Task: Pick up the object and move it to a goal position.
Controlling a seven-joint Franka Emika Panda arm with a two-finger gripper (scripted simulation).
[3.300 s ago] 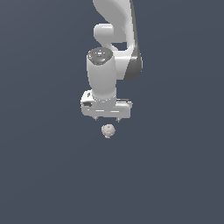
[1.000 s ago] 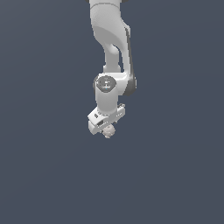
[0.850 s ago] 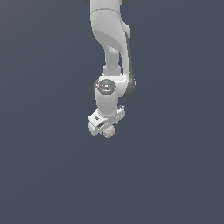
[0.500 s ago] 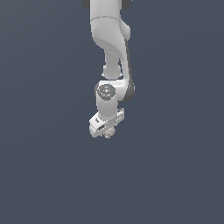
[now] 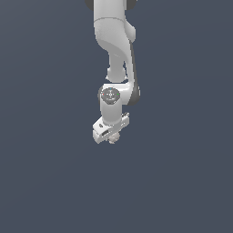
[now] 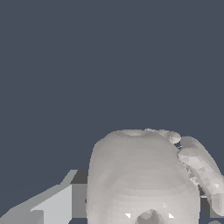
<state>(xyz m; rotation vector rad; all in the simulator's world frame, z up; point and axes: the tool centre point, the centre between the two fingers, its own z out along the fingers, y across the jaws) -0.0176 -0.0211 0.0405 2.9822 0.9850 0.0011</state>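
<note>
The small off-white ball [image 5: 113, 138] sits just under the white hand of the arm, mostly tucked between its short fingers. My gripper [image 5: 112, 136] is shut on the ball and hangs in the middle of the exterior view against a plain dark grey background. In the wrist view the ball [image 6: 140, 179] fills the near field as a large pale rounded shape, with one grey finger [image 6: 57, 203] beside it. The other finger is hidden behind the ball.
The white arm [image 5: 113, 45] comes down from the top of the exterior view. Only plain dark grey surrounds it; no table edge, container or goal marker shows.
The ball is still at about its earlier spot: the hand has turned and come down onto it, and the ball now sits deeper under the hand. The gripper stays shut on it.
</note>
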